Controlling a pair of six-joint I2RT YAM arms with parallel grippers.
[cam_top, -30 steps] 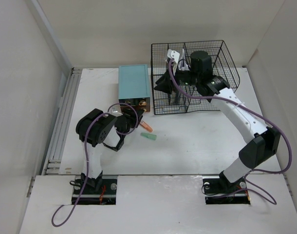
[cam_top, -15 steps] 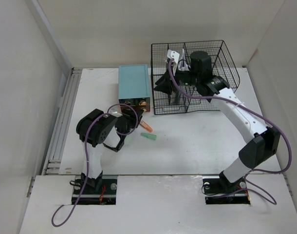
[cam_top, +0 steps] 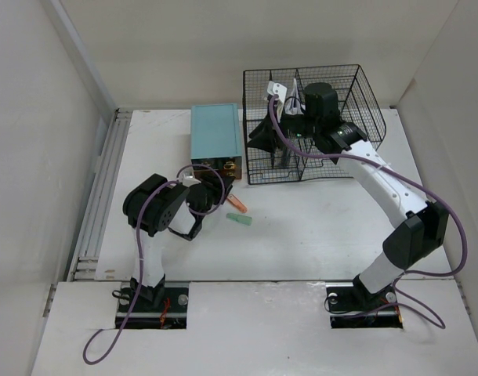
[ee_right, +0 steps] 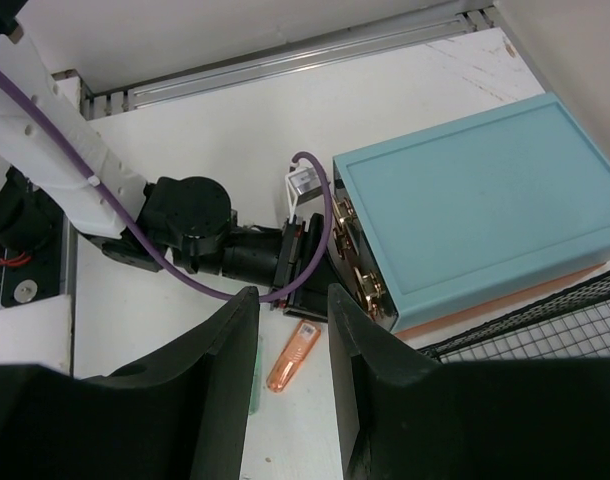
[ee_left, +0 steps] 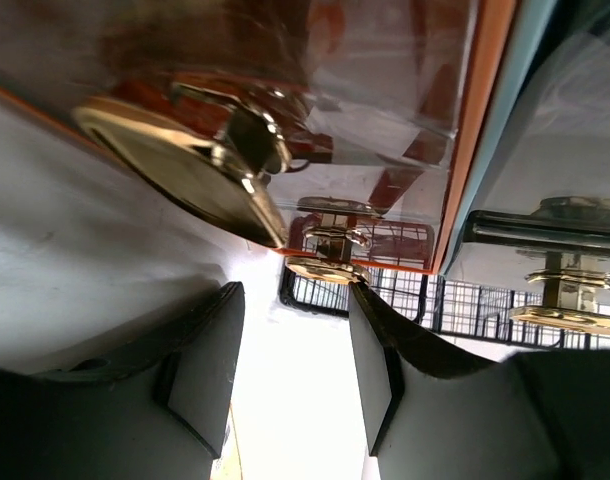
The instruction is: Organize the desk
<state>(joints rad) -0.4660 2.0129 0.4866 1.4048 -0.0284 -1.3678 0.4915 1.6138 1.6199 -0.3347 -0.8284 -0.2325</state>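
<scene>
The white desk (cam_top: 317,227) holds a teal-topped drawer box (cam_top: 215,133) and a black wire-mesh rack (cam_top: 333,117). My left gripper (cam_top: 217,177) is open at the front of the box. In the left wrist view the gripper (ee_left: 290,370) stands just short of the clear drawers, with a gold knob (ee_left: 325,268) at the tip of its right finger. My right gripper (cam_top: 264,135) is open and empty above the rack's left side, and in its own view (ee_right: 290,340) it looks down on the box (ee_right: 485,200) and the left arm.
An orange pen-like item (cam_top: 237,204) and a green one (cam_top: 239,220) lie on the desk right of my left gripper. Both show in the right wrist view: orange (ee_right: 293,357) and green (ee_right: 257,375). A grey rail (cam_top: 102,188) runs along the desk's left edge.
My left gripper has edged up closer to the front of the drawer box. The right arm has shifted only slightly above the rack.
</scene>
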